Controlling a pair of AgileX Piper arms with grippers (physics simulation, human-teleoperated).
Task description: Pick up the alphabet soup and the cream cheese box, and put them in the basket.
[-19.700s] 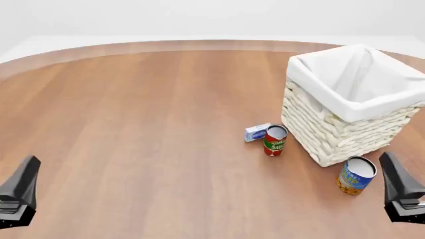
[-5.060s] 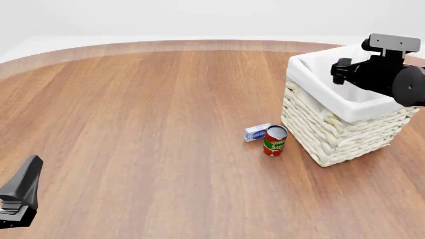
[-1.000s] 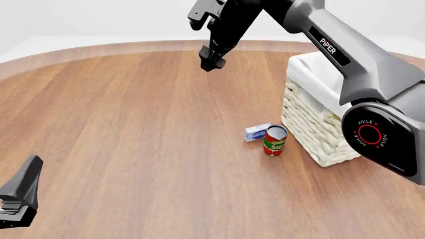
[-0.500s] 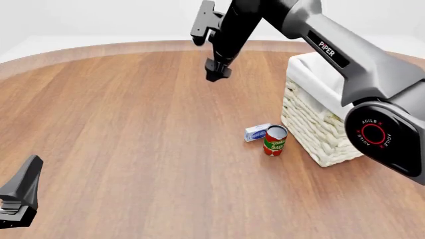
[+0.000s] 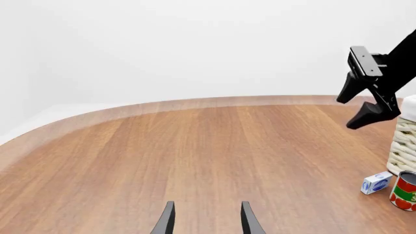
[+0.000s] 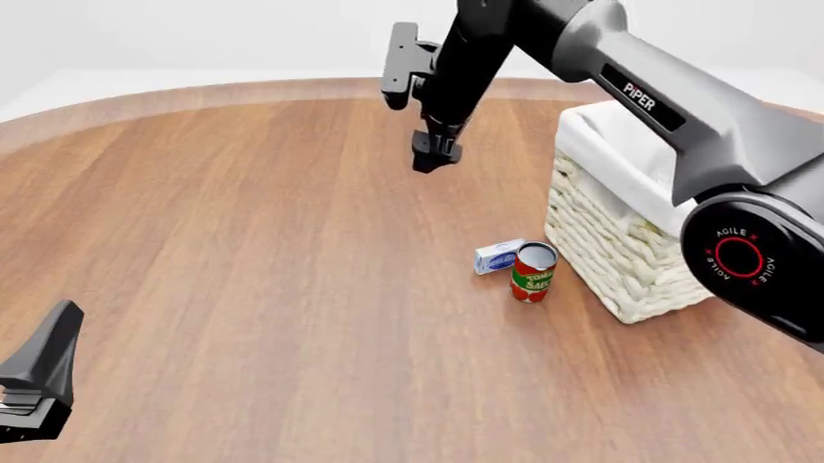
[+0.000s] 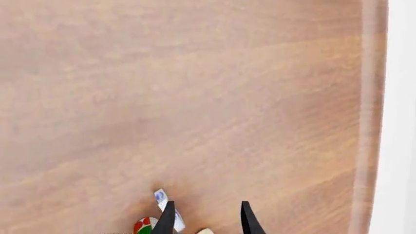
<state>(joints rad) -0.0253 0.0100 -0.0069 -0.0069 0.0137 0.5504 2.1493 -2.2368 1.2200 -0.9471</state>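
Observation:
The cream cheese box (image 6: 499, 255) lies on the table beside the red and green tomato sauce can (image 6: 534, 271), just left of the basket (image 6: 605, 241). The alphabet soup is not in view. My right gripper (image 6: 435, 154) hangs open and empty well above the table, behind and left of the box. In the right wrist view the box (image 7: 160, 197) sits by one finger of my right gripper (image 7: 206, 222). My left gripper (image 5: 206, 222) is open and empty at the near left of the table (image 6: 33, 386). The box also shows in the left wrist view (image 5: 377, 183).
The tomato sauce can (image 5: 404, 191) stands touching or nearly touching the box, close to the basket wall (image 5: 404, 141). The right arm (image 6: 644, 92) crosses over the basket and hides most of it. The round wooden table's far edge (image 6: 258, 89) curves behind.

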